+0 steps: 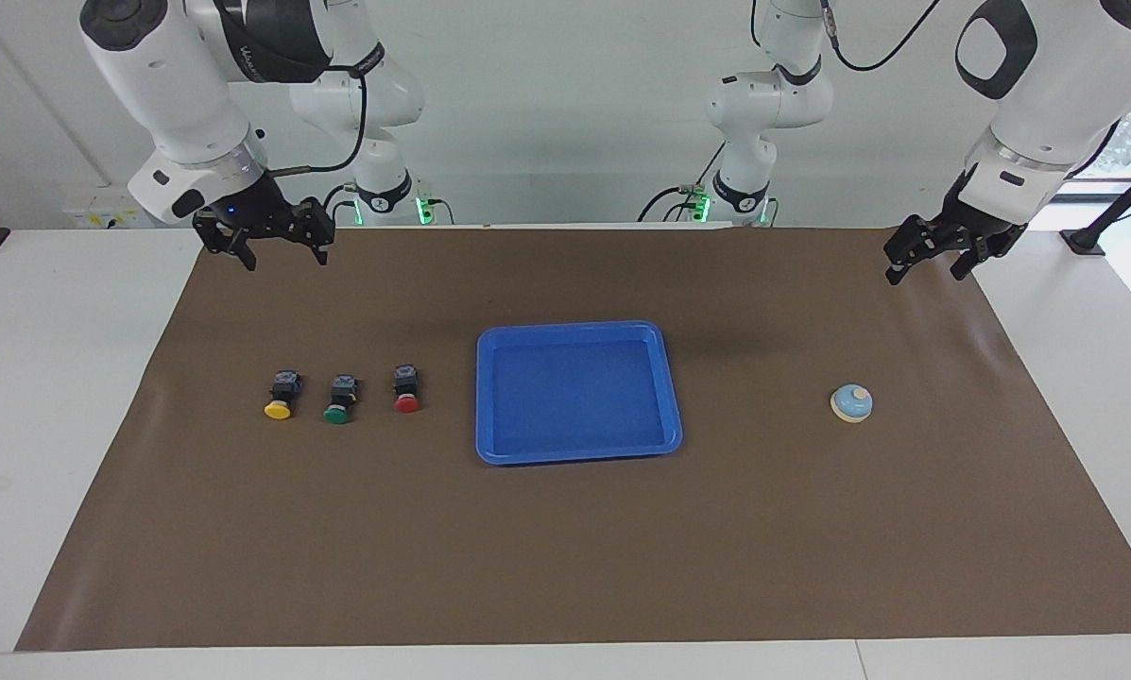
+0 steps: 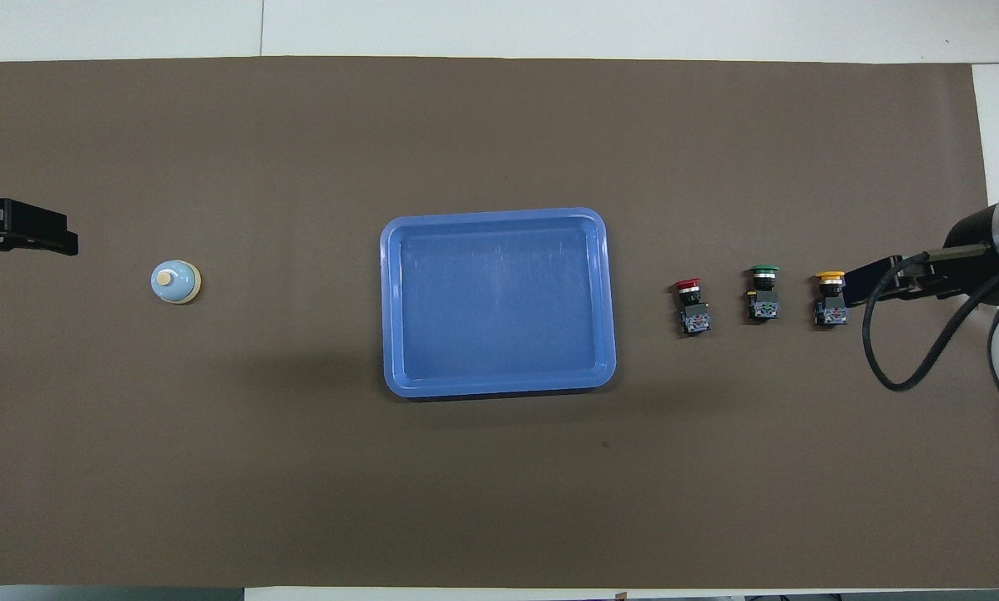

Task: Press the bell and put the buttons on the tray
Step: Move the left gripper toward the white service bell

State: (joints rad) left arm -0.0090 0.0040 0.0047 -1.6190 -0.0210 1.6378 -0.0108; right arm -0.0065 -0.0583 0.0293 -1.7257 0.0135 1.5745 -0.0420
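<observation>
The bright blue tray lies empty in the middle of the mat, and also shows in the overhead view. The light-blue bell stands toward the left arm's end. Three buttons stand in a row toward the right arm's end: yellow, green, and red closest to the tray. My right gripper is open and empty, raised over the mat near the yellow button. My left gripper is open and empty, raised over the mat near the bell.
A brown mat covers most of the white table. A black cable loops from the right arm's wrist.
</observation>
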